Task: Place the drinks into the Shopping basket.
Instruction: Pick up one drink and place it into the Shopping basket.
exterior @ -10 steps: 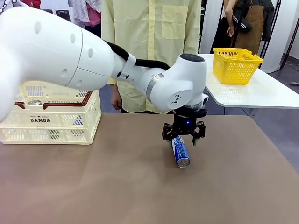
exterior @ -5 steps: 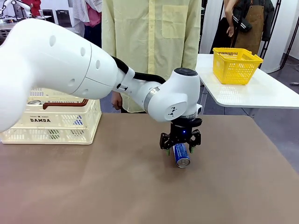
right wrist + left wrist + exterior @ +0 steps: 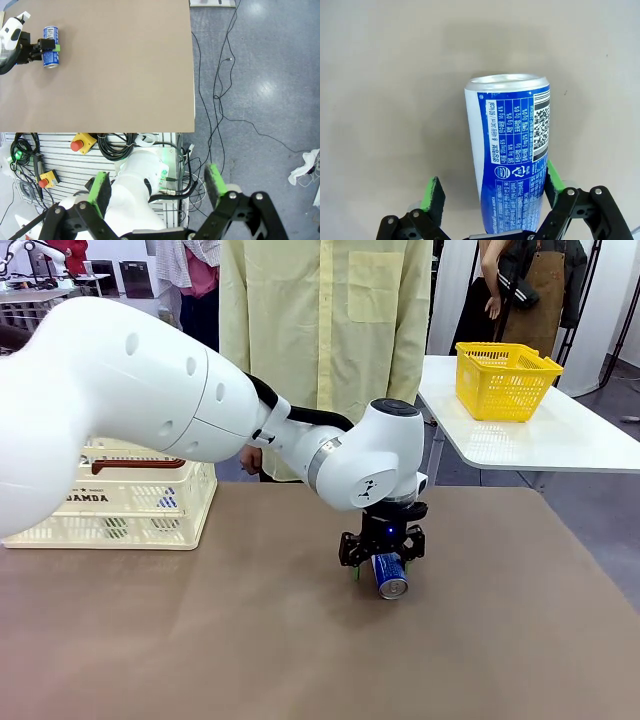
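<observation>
Here, your left gripper [image 3: 381,567] straddles the blue can [image 3: 388,574] lying mid-table, jaws apart and one pad nearer than the other, so centre before you close, then carry it toward ten o'clock to the Shopping basket [image 3: 120,502]; your right gripper [image 3: 156,192] idles open

The left arm reaches across the middle, its left gripper [image 3: 381,566] pointing down with jaws spread wide, while the right gripper [image 3: 156,192] hangs open, facing downward.
</observation>
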Robot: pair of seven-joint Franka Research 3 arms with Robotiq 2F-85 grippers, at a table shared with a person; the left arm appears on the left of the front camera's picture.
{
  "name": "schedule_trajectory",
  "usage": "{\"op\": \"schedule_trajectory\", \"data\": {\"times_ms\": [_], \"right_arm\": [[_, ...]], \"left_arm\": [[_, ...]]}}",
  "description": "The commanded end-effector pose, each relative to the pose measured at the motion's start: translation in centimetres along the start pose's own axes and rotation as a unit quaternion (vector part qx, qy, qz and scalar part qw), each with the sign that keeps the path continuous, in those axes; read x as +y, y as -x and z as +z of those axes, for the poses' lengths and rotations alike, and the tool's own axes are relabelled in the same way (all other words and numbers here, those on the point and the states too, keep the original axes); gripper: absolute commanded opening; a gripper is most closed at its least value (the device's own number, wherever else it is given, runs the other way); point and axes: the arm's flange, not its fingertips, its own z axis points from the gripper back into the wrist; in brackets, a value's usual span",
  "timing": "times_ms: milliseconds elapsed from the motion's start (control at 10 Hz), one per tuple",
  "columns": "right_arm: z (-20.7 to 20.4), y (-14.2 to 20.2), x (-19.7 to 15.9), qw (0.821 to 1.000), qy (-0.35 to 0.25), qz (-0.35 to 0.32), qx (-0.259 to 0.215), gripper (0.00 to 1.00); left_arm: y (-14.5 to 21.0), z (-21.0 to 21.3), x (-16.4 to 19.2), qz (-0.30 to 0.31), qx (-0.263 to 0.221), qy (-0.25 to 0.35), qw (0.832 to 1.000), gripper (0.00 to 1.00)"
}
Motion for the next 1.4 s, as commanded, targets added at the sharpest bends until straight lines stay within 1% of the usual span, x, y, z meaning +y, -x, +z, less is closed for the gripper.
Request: {"op": "schedule_trajectory", "data": {"times_ms": [0, 100, 800, 1000, 1100, 1300], "right_arm": [[0.0, -0.1, 0.2, 1.0, 0.002, 0.001, -0.001, 1.0], [0.0, -0.1, 0.2, 1.0, 0.002, 0.001, -0.001, 1.0], [0.0, -0.1, 0.2, 1.0, 0.002, 0.001, -0.001, 1.0], [0.0, -0.1, 0.2, 1.0, 0.002, 0.001, -0.001, 1.0], [0.0, -0.1, 0.2, 1.0, 0.002, 0.001, -0.001, 1.0], [0.0, -0.1, 0.2, 1.0, 0.002, 0.001, -0.001, 1.0]], "left_arm": [[0.0, -0.1, 0.1, 0.012, -0.013, -0.01, 1.0, 0.5], [0.0, -0.1, 0.0, 0.006, -0.017, -0.015, 1.0, 0.0], [0.1, -0.1, 0.3, 0.008, -0.017, -0.016, 1.0, 0.0], [0.2, 0.7, 0.4, 0.008, -0.028, -0.019, 0.999, 0.0], [0.5, 2.8, 0.5, 0.002, -0.036, -0.015, 0.999, 0.0], [2.1, 10.4, 1.1, -0.007, -0.045, -0.009, 0.999, 0.0]]}}
